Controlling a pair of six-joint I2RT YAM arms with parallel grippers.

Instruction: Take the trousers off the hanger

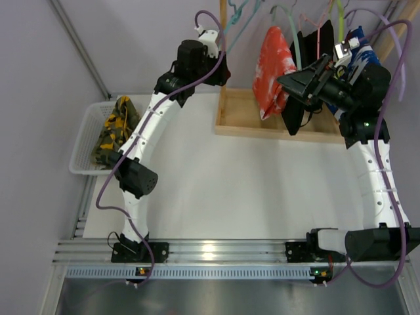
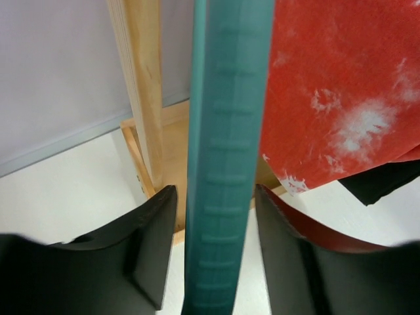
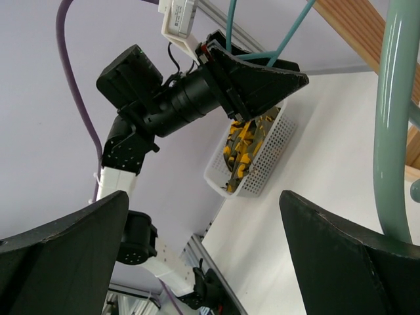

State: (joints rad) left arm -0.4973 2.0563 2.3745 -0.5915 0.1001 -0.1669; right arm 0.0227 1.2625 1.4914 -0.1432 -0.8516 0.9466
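Camouflage trousers in white basket, red-orange trousers on hanger above wooden tray.

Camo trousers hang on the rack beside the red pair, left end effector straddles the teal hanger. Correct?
No. The camo trousers lie in the white basket left of the rack, not on it; the top view shows it. The red pair does hang on the rack, and the left end effector straddles the teal hanger.

Camouflage trousers lie in the basket; red-orange trousers and black trousers hang.
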